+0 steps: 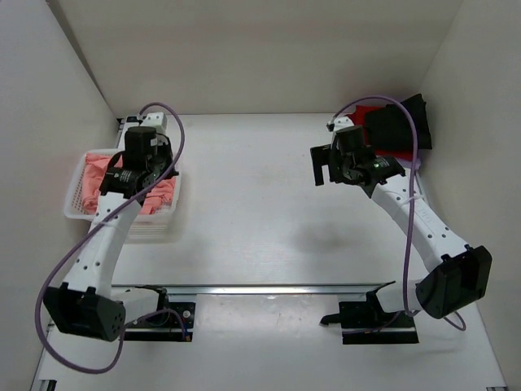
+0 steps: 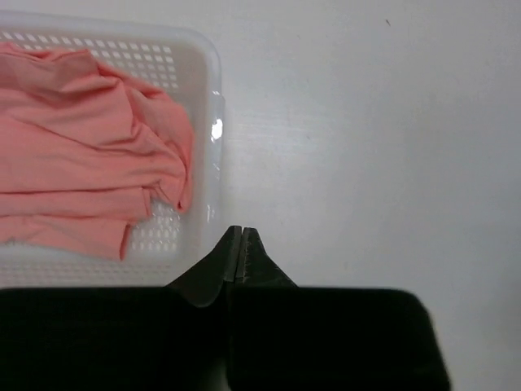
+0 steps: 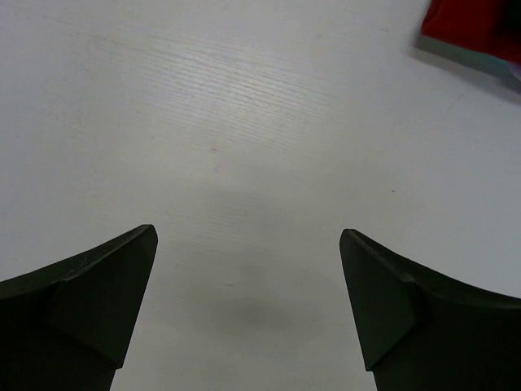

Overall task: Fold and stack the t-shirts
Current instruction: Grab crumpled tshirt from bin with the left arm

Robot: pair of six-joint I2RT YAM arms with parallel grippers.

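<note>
Over the white counter (image 1: 260, 204), my closed left claw (image 2: 242, 244) hangs just right of the pink t-shirt (image 2: 81, 163); my right claw (image 3: 248, 236) is open.

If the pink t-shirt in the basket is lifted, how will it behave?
Probably floppy: the pink t-shirt lies crumpled in soft folds, so it should drape when lifted. It looks light; the white basket might shift if cloth snags its lattice.

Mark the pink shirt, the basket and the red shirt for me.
pink shirt (image 2: 81, 163): left wrist view, middle of the crumpled cloth.
basket (image 2: 207, 175): left wrist view, right wall.
red shirt (image 3: 476, 23): right wrist view, visible corner.
</note>
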